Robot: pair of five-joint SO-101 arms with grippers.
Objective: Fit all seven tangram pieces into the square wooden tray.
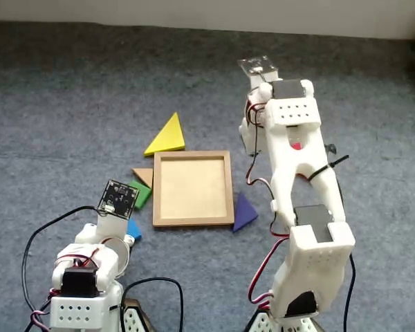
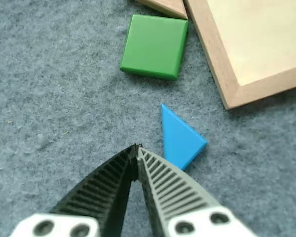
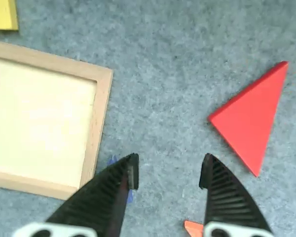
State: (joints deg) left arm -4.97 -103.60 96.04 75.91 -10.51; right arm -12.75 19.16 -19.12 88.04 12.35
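Observation:
The square wooden tray (image 1: 157,190) lies mid-table with nothing inside. Around it are a yellow triangle (image 1: 167,136), a wood-coloured triangle (image 1: 144,176), a green square (image 1: 141,196), a small blue triangle (image 1: 133,228) and a purple piece (image 1: 243,211). My left gripper (image 2: 137,148) is shut and holds nothing; its tip rests just beside the blue triangle (image 2: 180,138), with the green square (image 2: 155,46) beyond. My right gripper (image 3: 170,172) is open over bare carpet between the tray's rim (image 3: 101,118) and a red triangle (image 3: 254,116). An orange corner (image 3: 193,228) peeks out by one finger.
Grey carpet covers the whole table. The right arm (image 1: 301,159) stretches over the area right of the tray and hides most of the red triangle in the high view. The left arm's base (image 1: 83,290) and cables sit at the near left.

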